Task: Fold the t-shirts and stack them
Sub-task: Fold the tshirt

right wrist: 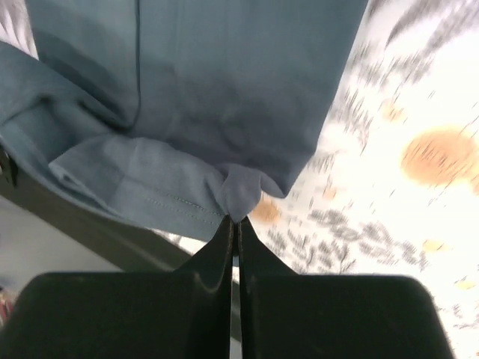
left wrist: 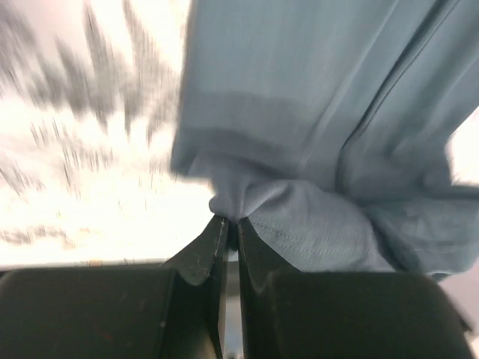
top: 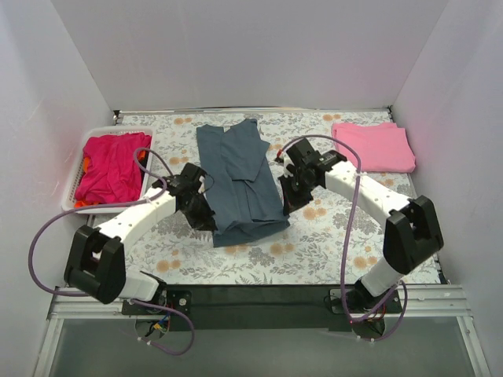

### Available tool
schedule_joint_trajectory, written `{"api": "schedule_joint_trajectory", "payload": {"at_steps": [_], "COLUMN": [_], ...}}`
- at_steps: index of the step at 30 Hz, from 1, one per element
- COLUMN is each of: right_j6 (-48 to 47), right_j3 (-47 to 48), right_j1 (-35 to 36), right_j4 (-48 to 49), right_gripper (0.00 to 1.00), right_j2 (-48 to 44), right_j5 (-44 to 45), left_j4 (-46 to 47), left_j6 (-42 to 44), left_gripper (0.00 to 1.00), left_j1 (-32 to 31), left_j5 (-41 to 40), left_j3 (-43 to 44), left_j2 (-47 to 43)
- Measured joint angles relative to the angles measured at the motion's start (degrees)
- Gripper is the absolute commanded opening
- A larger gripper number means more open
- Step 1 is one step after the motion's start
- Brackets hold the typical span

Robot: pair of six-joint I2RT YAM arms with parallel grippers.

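Note:
A dark slate blue-grey t-shirt (top: pixel 240 177) lies lengthwise in the middle of the floral table, its near end lifted. My left gripper (top: pixel 206 216) is shut on its near left corner; in the left wrist view the cloth (left wrist: pixel 314 149) bunches at the fingertips (left wrist: pixel 232 222). My right gripper (top: pixel 286 203) is shut on its near right corner; in the right wrist view the cloth (right wrist: pixel 194 97) is pinched at the fingertips (right wrist: pixel 236 221). A folded light pink t-shirt (top: pixel 373 145) lies at the back right. A magenta t-shirt (top: pixel 111 166) fills the basket, with orange-red cloth (top: pixel 85 165) at its edge.
The white slotted basket (top: pixel 75 184) stands at the left edge of the table. White walls close in the left, back and right. The floral cloth (top: pixel 330 236) covers the table down to a black strip at the near edge.

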Motion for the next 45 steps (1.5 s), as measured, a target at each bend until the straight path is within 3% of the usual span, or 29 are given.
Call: {"api": "schedule_joint_trajectory", "payload": {"at_steps": [8,16,40,42,44,45], "right_j6": [-3.3,-4.9,-5.4,-5.3,-5.1,-5.0], "right_j3": [18.3,29.9,35.9,35.9,35.9,35.9], "right_j1": [-4.0,-6.5,-9.5,-9.5,-9.5,-9.6], "right_j4": [-0.3,0.1,5.5,6.1,6.8,7.0], "right_gripper": [0.01,0.01,0.02,0.06,0.16,0.21], "right_j2": [13.4,23.4,34.5,35.6,36.3,36.5], "right_j5": [0.5,0.7,-0.6,-0.6,-0.6,-0.5], "left_j4": [5.7,12.4,25.6,25.9,26.2,26.3], "left_j6": [7.4,12.1,18.1,18.1,18.3,18.4], "left_gripper": [0.00,0.00,0.04,0.13,0.26,0.40], "left_j1": [8.3,12.0,13.9,13.9,13.9,13.9], "left_j5": [-8.1,-11.3,-12.9,-13.1,-13.4,-13.8], "left_j3": [11.5,14.3,16.3,16.3,16.3,16.4], "left_j2": [11.4,17.9,26.8,27.3,27.4,27.4]}}
